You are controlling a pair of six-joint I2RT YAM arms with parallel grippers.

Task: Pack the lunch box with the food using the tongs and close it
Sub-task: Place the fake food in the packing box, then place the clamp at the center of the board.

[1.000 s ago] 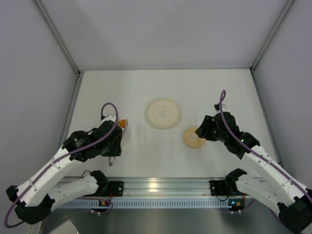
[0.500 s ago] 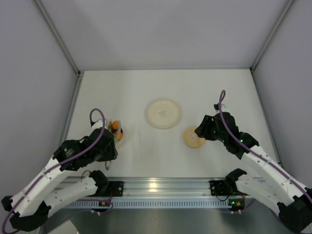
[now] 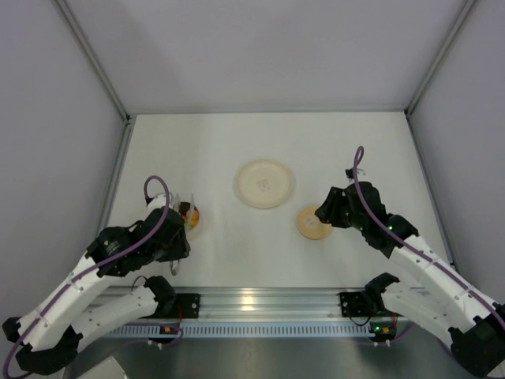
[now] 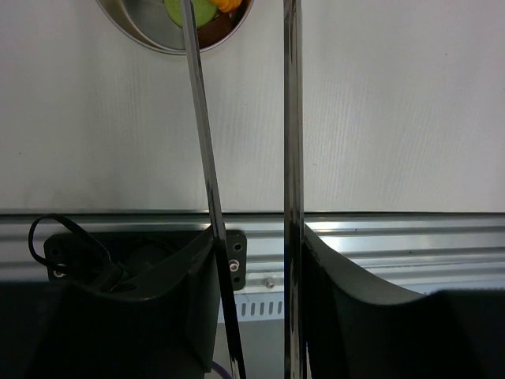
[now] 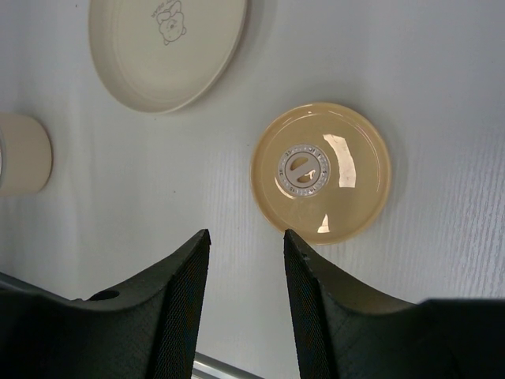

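Left pincer [image 4: 259, 237] clamps the tongs [image 4: 207, 174] over the lunch box [image 4: 150, 31] holding food [image 4: 203, 9]; right pincer [image 5: 246, 237] hangs with fingers apart beside the lid [image 5: 347, 189].

tongs [image 4: 292, 158]: we see polished, mirror-bright metal | pot [image 4: 142, 24]: shiny steel, smooth wall | lid [image 5: 351, 178]: glossy tan, smooth, plastic we think | plate [image 5: 158, 63]: smooth cream, soft sheen | table [image 4: 394, 118]: matt white, finely grained
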